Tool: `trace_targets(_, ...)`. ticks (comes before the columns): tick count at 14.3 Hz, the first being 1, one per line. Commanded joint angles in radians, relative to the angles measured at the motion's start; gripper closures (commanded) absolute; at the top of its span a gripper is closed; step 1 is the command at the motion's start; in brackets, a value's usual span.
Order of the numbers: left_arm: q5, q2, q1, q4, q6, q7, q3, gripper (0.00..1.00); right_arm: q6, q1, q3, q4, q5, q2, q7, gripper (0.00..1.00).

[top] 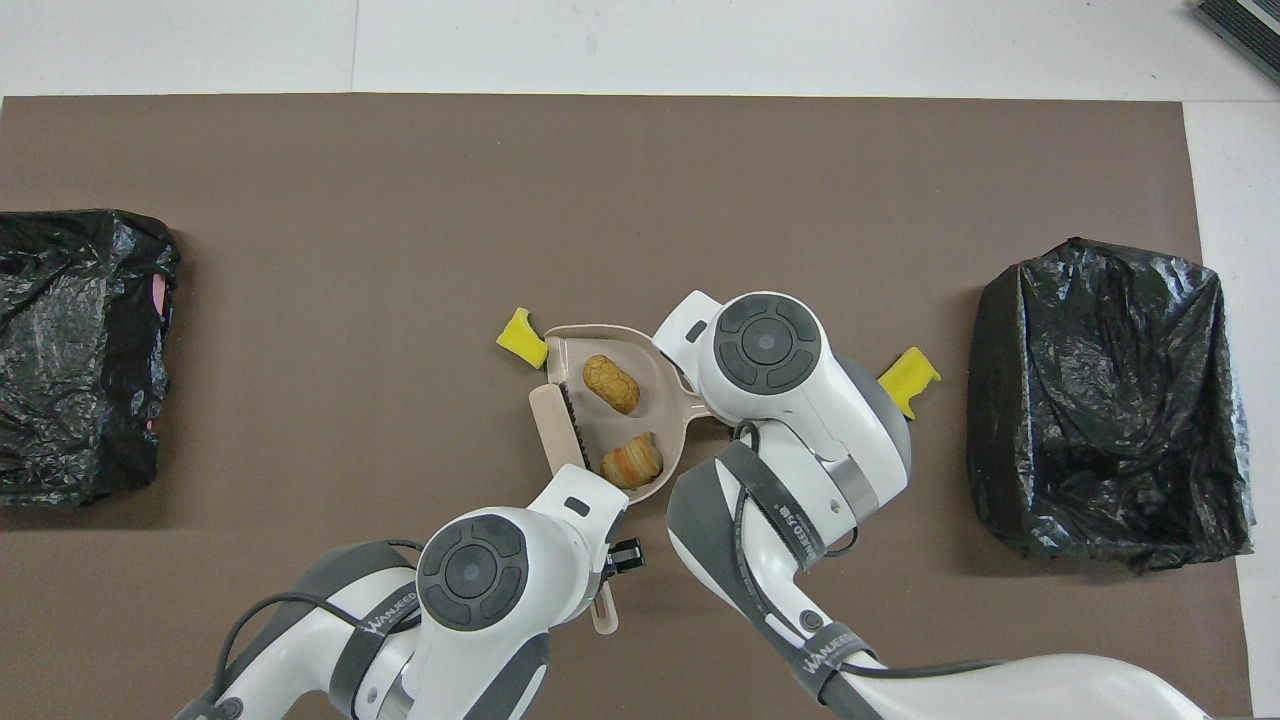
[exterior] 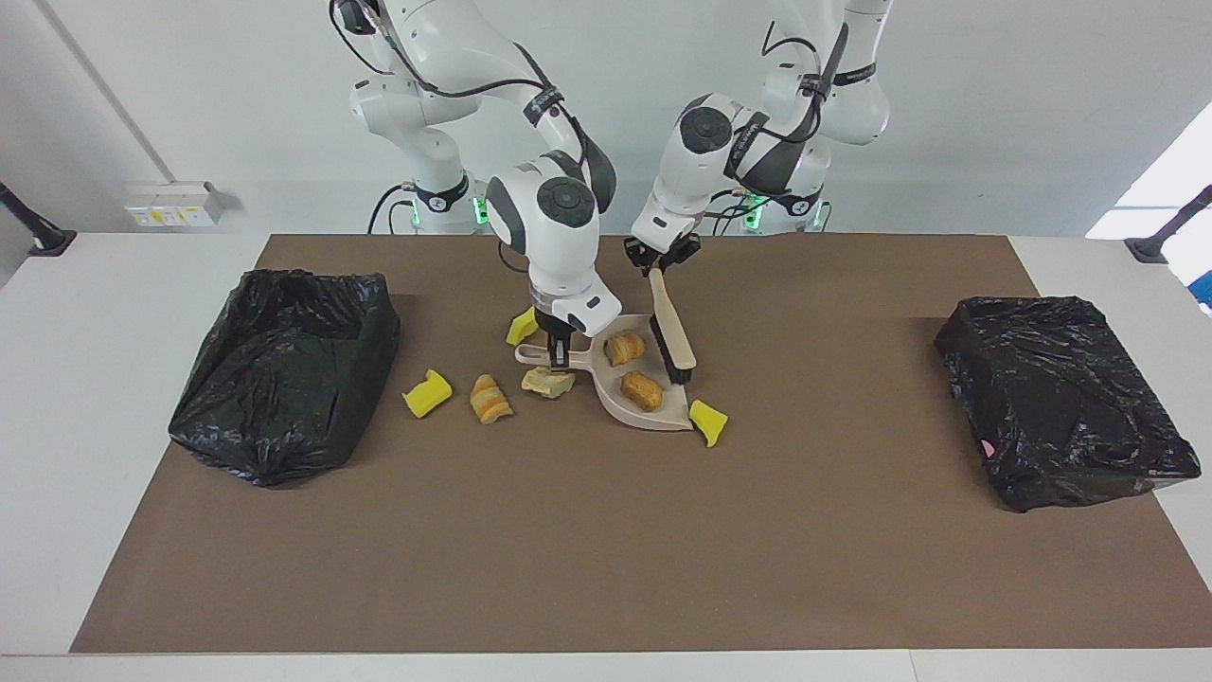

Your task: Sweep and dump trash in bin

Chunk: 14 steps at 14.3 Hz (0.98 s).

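A robotics laboratory is shown: 2 white robot arms point(exterior: 559, 204) are mounted at a white desk point(exterior: 123, 284) covered by a brown mat point(exterior: 606, 549), against bare white walls, with a wall socket strip point(exterior: 175, 204).

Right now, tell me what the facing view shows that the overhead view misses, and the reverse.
Facing only: three pieces near the dustpan handle, hidden overhead by the right arm: a yellow chunk, a tan lump and a striped lump. Overhead only: a dark ridged object at the top right corner. Both: the dustpan holding two bread lumps, the brush at its mouth, and both bins.
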Motion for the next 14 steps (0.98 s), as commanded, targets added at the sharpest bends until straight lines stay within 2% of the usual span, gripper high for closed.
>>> trace_targets(1,0.077,0.013,0.080,0.037,-0.077,0.146,0.005,1.00,-0.001,-0.001,0.005,-0.008,-0.016,-0.003,0.016,1.00)
trace_targets(4,0.181,0.054,0.195,0.079,-0.074,0.362,0.005,1.00,-0.016,0.002,0.003,-0.013,-0.022,-0.014,0.053,1.00)
trace_targets(7,0.213,0.131,0.302,0.172,-0.065,0.522,0.005,1.00,-0.024,0.010,0.003,-0.014,-0.046,-0.017,0.107,1.00)
trace_targets(9,0.271,0.183,0.315,0.199,-0.062,0.567,0.005,1.00,-0.032,0.010,0.003,-0.014,-0.048,-0.019,0.111,1.00)
trace_targets(10,0.303,0.189,0.321,0.199,-0.062,0.570,0.005,1.00,-0.035,0.010,0.003,-0.014,-0.048,-0.019,0.111,1.00)
trace_targets(14,0.308,0.189,0.307,0.179,-0.086,0.582,-0.001,1.00,-0.038,0.010,0.003,-0.014,-0.048,-0.019,0.111,1.00)
